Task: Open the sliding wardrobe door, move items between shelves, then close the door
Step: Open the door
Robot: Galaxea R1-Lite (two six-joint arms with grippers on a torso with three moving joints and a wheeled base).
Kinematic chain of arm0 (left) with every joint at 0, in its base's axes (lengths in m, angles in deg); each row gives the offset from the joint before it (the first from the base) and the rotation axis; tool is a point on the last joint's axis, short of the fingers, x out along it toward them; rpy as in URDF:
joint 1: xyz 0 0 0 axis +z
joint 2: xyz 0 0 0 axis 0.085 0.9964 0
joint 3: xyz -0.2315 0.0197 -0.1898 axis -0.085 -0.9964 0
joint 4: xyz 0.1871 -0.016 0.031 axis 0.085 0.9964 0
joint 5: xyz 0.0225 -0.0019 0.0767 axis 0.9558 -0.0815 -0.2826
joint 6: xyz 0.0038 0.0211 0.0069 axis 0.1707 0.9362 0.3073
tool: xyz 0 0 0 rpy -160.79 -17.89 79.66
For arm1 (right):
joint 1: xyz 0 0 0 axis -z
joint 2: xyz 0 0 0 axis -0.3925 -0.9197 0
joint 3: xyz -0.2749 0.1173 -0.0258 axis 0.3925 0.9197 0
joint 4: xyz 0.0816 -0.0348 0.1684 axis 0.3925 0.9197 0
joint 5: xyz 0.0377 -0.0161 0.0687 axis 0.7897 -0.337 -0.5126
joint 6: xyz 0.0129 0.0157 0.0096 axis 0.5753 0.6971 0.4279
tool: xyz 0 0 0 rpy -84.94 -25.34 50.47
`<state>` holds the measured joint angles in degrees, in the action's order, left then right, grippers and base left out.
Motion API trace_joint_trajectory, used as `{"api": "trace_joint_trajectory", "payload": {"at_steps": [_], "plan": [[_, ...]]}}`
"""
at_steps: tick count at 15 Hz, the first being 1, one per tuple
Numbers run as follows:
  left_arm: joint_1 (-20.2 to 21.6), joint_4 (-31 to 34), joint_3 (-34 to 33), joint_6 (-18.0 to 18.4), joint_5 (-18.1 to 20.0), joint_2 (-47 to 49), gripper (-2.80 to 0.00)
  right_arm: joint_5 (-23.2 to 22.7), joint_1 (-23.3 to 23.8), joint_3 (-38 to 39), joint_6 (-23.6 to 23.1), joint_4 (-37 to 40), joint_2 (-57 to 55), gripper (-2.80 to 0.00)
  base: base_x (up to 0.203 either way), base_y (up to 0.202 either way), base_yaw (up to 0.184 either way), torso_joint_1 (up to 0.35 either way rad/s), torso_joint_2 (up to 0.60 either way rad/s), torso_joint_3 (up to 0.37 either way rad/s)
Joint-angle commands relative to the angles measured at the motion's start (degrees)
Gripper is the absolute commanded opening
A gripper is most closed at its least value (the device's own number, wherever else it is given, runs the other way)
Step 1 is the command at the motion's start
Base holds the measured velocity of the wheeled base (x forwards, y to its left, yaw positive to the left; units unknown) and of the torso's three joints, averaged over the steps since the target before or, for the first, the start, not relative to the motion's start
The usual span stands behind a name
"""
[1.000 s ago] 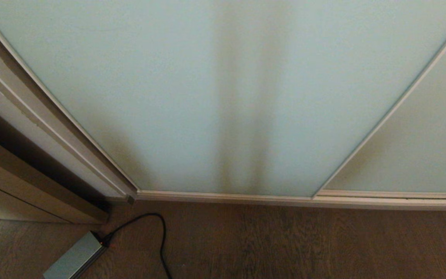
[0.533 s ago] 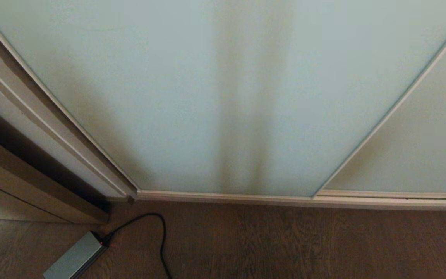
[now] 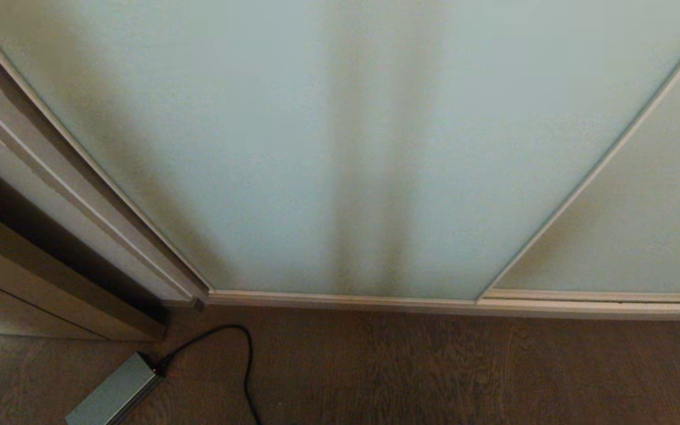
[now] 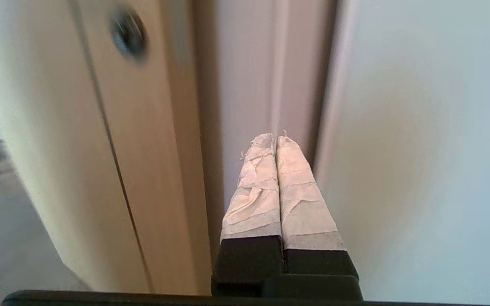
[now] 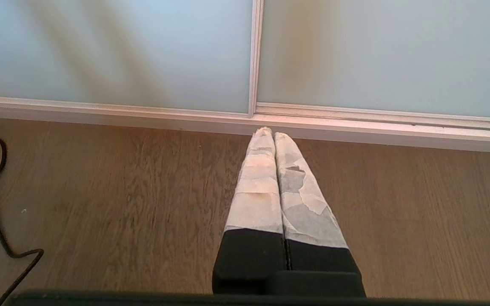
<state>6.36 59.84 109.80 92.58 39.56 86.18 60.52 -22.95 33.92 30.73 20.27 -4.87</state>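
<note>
The sliding wardrobe door (image 3: 257, 147), a pale blue-green frosted glass panel in a thin off-white frame, stands closed and fills most of the head view. The items and the shelves are hidden behind it. Neither arm shows in the head view. My left gripper (image 4: 274, 138) is shut and empty, its taped fingers pointing at the off-white jamb (image 4: 249, 85) just beside the door's left edge (image 4: 432, 127). My right gripper (image 5: 272, 132), also shut and empty, hangs over the wooden floor, pointing at the bottom rail below where the door (image 5: 121, 51) meets the neighbouring panel.
A second frosted panel (image 3: 641, 224) overlaps on the right. A light wooden panel (image 4: 143, 148) with a round dark knob (image 4: 128, 32) stands left of the wardrobe. A grey power adapter (image 3: 113, 395) and its black cable (image 3: 248, 366) lie on the floor at lower left.
A soft shadow along the door's left side has spread upward. The door, the floor and the cable have not moved.
</note>
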Motion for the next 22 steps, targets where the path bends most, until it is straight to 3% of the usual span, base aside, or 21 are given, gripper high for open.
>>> {"api": "trace_joint_trajectory", "payload": {"at_steps": [1, 4, 12, 15, 18, 22], "plan": [[2.0, -5.1, 6.0, 0.1, -2.8, 11.0, -2.8, 0.0, 0.0, 0.1, 0.0, -0.1, -0.1, -2.8, 0.0, 0.0, 0.0, 0.0, 0.0, 0.0], [6.4, -7.5, 10.6, 0.0, -3.7, 17.9, -2.8, 0.0, 0.0, 0.0, 0.1, 0.0, -0.1, -2.8, 0.0, 0.0, 0.0, 0.0, 0.0, 0.0], [6.8, -7.1, 16.9, -3.6, -0.5, 30.3, -2.8, 0.0, 0.0, 0.1, 0.0, -0.1, -0.1, -2.8, 0.0, 0.0, 0.0, 0.0, 0.0, 0.0], [8.6, -6.8, 22.6, -4.6, 0.3, 36.5, -2.8, 0.0, 0.0, 0.0, 0.0, 0.0, -0.1, -2.8, 0.0, 0.0, 0.0, 0.0, 0.0, 0.0], [11.2, -4.0, 26.7, -6.0, 6.6, 40.1, -2.8, 0.0, 0.0, 0.0, 0.0, -0.1, -0.1, -2.8, 0.0, 0.0, 0.0, 0.0, 0.0, 0.0], [11.3, -2.0, 28.5, -7.5, 13.7, 40.7, -2.8, 0.0, 0.0, 0.1, 0.0, -0.1, -0.1, -2.8, 0.0, 0.0, 0.0, 0.0, 0.0, 0.0]]}}
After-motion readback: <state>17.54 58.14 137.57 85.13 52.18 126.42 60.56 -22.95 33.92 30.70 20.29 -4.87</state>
